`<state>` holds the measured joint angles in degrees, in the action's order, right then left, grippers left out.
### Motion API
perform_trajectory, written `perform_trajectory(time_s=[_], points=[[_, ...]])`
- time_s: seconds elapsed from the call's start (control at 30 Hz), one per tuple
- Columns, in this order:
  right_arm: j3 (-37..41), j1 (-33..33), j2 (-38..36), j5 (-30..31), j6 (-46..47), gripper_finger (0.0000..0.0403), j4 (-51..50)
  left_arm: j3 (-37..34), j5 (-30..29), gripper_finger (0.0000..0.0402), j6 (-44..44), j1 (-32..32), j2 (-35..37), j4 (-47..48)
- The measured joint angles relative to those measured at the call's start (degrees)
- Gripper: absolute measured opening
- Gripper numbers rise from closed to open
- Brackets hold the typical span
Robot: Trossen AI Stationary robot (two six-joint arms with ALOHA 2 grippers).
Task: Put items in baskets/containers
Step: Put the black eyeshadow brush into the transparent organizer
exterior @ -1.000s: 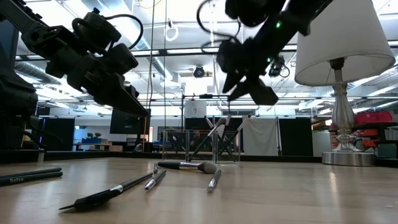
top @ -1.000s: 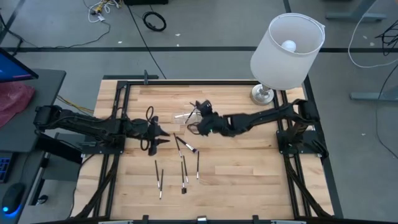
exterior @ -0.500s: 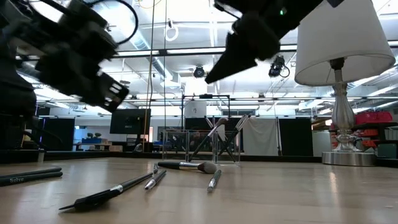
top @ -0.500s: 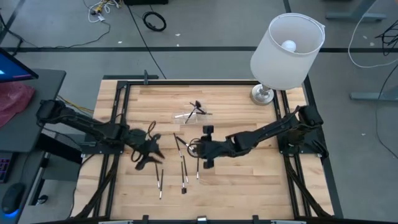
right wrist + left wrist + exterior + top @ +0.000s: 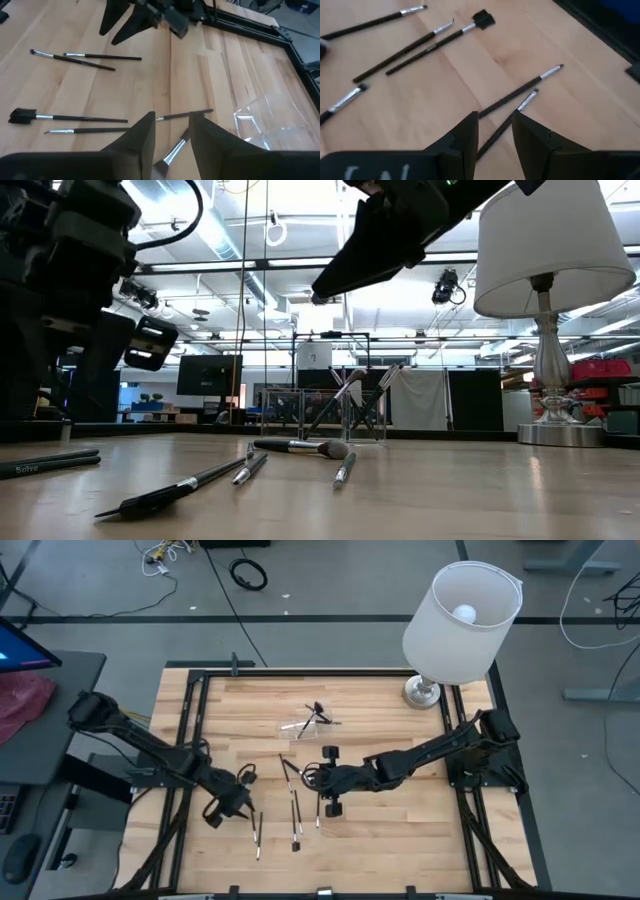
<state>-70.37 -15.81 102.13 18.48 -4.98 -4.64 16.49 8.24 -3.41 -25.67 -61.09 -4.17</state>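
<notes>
Brushes half sorted, plenty left on the bench

A couple of brushes are seen standing in the clear cup (image 5: 300, 726) mid-bench (image 5: 400, 830); roughly six loose brushes (image 5: 296, 812) are left lying nearer the front. Left hand (image 5: 232, 802) and right hand (image 5: 331, 802) are both parted and empty, held over the strays.

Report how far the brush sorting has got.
Done: a few dark-handled makeup brushes stand in the clear plastic container. In hand: nothing; the left gripper and right gripper hover with fingers open over the wooden table. Left: several loose brushes lying there.
</notes>
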Motion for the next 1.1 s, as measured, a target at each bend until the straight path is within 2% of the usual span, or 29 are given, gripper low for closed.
perform_trajectory(time_s=[0.13, 0.33, 0.5, 0.63, 0.87, 1.1], points=[[0.0, 0.0, 0.0, 0.0, 0.0, 0.0121, 1.2, 0.0, 2.1, 0.0122, 0.1, 0.0, -5.2, -1.1], [0.0, 0.1, 0.0, 0.0, 0.0, 0.0121, 5.7, 0.0, 2.1, 0.0122, -3.4, 0.0, -13.1, -6.5], [0.0, 0.1, 0.0, 0.0, 0.0, 0.0121, 8.4, 0.2, 2.5, 0.0121, -2.6, 0.0, -17.9, -8.1], [0.0, 0.1, 0.0, 0.0, 0.0, 0.0121, 8.5, 0.4, 2.5, 0.0102, -1.9, 0.1, -20.9, -10.7], [0.0, 0.1, 0.0, 0.0, -0.2, 0.0121, 8.5, 0.0, -0.6, 0.0014, -0.4, 0.9, -23.2, -17.5], [0.0, 0.1, 0.0, 0.0, -0.2, 0.0121, 8.4, 0.1, -9.0, 0.0031, 9.6, 3.6, -25.4, -20.2]])
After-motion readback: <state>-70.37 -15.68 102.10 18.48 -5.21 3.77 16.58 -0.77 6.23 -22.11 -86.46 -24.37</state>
